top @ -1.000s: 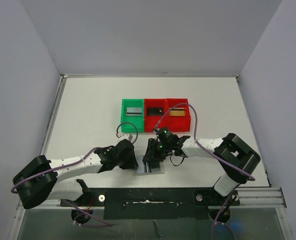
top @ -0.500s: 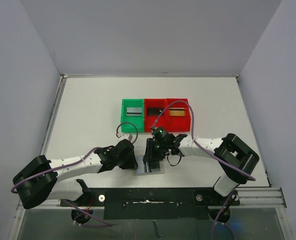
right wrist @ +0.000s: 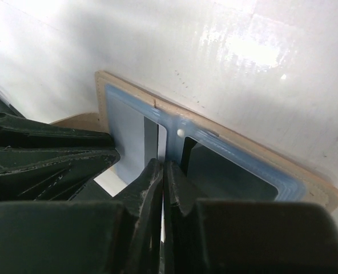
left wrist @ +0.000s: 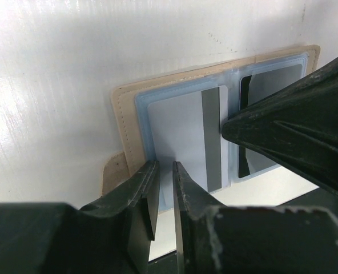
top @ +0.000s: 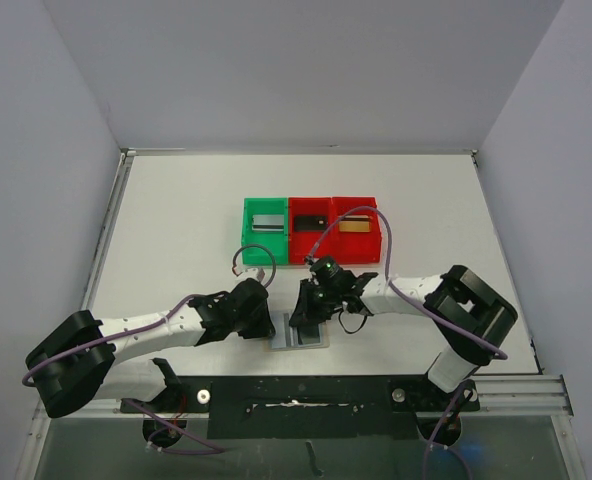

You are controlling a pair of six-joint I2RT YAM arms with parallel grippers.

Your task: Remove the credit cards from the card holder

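Right gripper (right wrist: pixel 162 171) pinched, seemingly on card (right wrist: pixel 162 140); left gripper (left wrist: pixel 164 171) narrow over card holder (left wrist: pixel 123 114); bins (top: pixel 311 228) beyond.

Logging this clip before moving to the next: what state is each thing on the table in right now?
Wallet: open flat on the table, pockets up.
Pale card: still in its pocket, dark stripe showing.
Left end effector: nearly closed at the wallet's left edge.
Right end effector: shut at the wallet's middle fold.
Green bin: holds one card.
Red bins: one card in each.
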